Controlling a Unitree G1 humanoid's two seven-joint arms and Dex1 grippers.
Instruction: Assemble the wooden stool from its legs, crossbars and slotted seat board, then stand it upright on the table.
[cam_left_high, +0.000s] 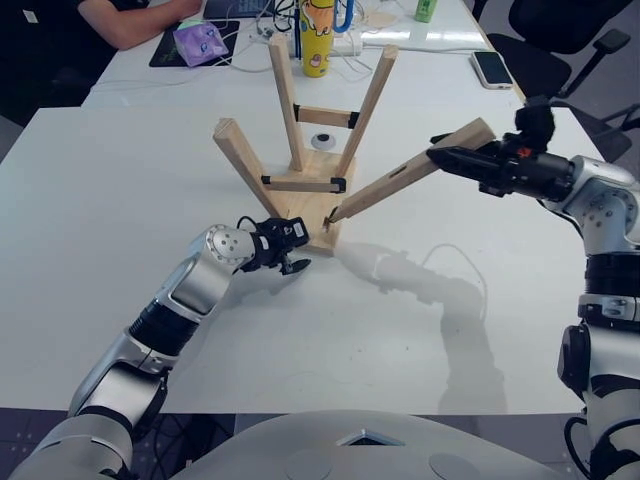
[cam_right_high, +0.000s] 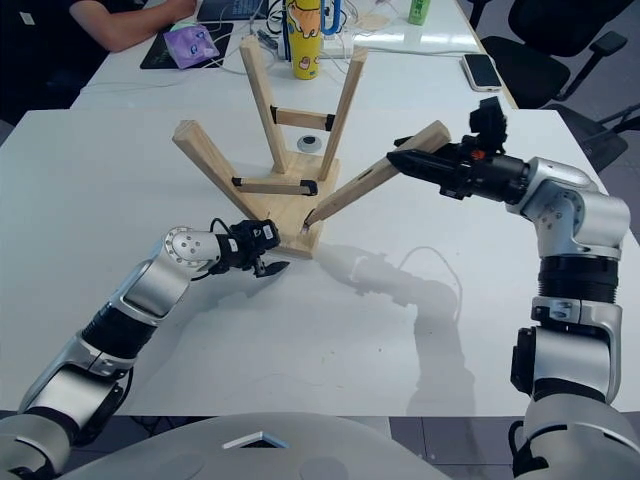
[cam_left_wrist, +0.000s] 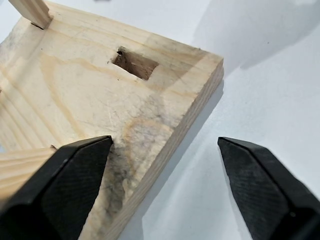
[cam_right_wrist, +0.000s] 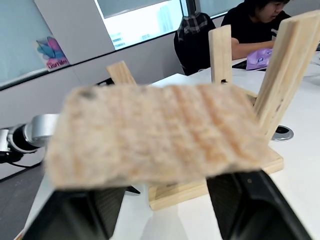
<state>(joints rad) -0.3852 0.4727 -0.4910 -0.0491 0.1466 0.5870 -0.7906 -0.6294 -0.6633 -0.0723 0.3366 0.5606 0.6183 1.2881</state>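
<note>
The stool lies upside down on the white table. Its slotted seat board (cam_left_high: 300, 208) is flat, and three legs (cam_left_high: 285, 90) rise from it, joined by crossbars (cam_left_high: 325, 117). A fourth leg (cam_left_high: 400, 180) slants down from the right, its lower tip at the board's near right corner. My right gripper (cam_left_high: 450, 158) is shut on that leg's upper end, and its fingers (cam_right_wrist: 250, 205) show beneath the leg's end face (cam_right_wrist: 155, 135). My left gripper (cam_left_wrist: 165, 145) is open at the board's near corner, with one finger over the wood and one over the table. An empty slot (cam_left_wrist: 135, 65) lies just beyond.
On the far table stand a yellow cup (cam_left_high: 317, 40), a phone (cam_left_high: 492, 68) and a purple pouch (cam_left_high: 200, 42), with a person's arm beside the pouch. A cable grommet (cam_left_high: 323, 141) sits behind the stool. The table in front and to the left is bare.
</note>
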